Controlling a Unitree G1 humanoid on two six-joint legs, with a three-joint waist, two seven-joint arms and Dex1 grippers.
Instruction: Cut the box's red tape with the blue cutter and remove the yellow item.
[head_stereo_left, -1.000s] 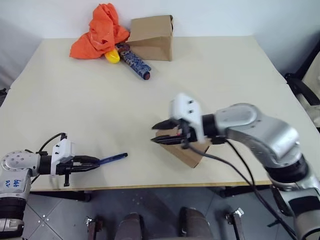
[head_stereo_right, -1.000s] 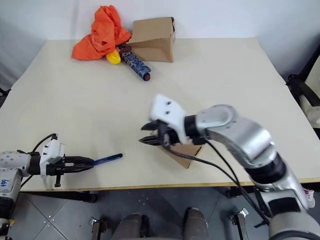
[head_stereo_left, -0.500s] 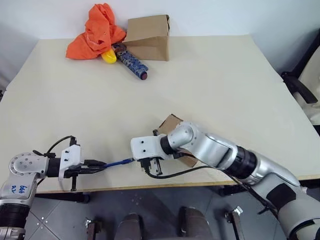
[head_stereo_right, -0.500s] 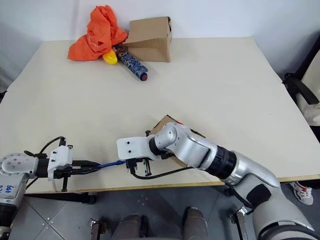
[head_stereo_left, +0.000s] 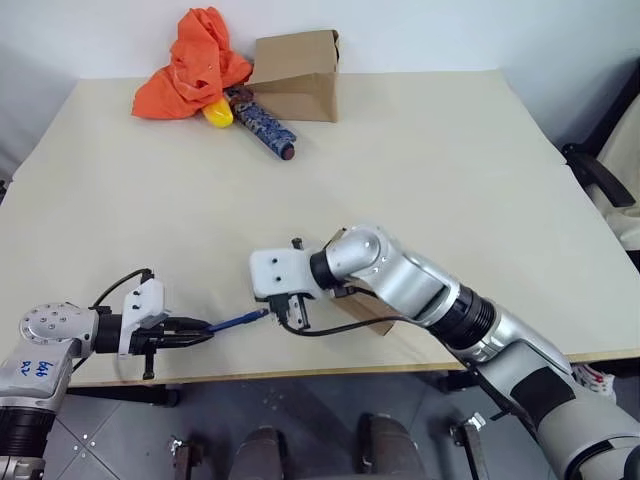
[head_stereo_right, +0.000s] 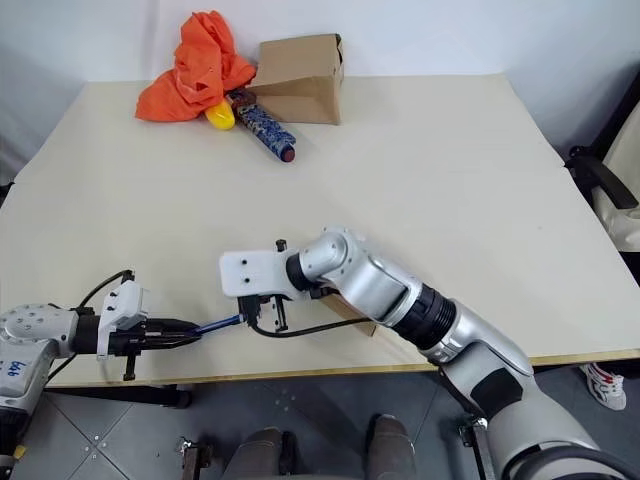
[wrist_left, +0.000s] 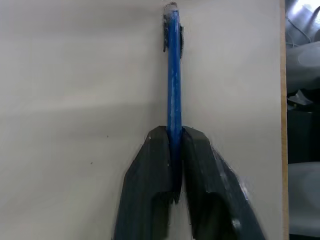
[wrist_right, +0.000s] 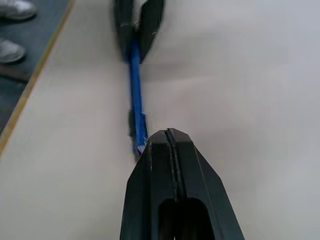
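Note:
My left gripper (wrist_left: 172, 131) is shut on the rear end of the blue cutter (wrist_left: 173, 75), which lies along the table near its front edge. My right gripper (wrist_right: 169, 131) is shut, its fingertips right at the cutter's far end (wrist_right: 139, 142); I cannot tell whether they pinch it. In the left eye view the right gripper (head_stereo_left: 290, 318) reaches leftward across to the left gripper (head_stereo_left: 203, 327). The box (head_stereo_left: 378, 318) sits behind the right forearm, mostly covered. The red tape and the yellow item are hidden.
At the table's (head_stereo_left: 450, 180) far left stand a larger plain carton (head_stereo_left: 297, 72), an orange cloth (head_stereo_left: 195, 60), a small glossy yellow object (head_stereo_left: 218, 113) and a blue-patterned cylinder (head_stereo_left: 265, 125). A chair (head_stereo_left: 600, 170) stands past the right edge.
My right gripper left the box, swung left and down to the cutter's tip, and shut. The left gripper kept hold of the cutter and stayed nearly in place.

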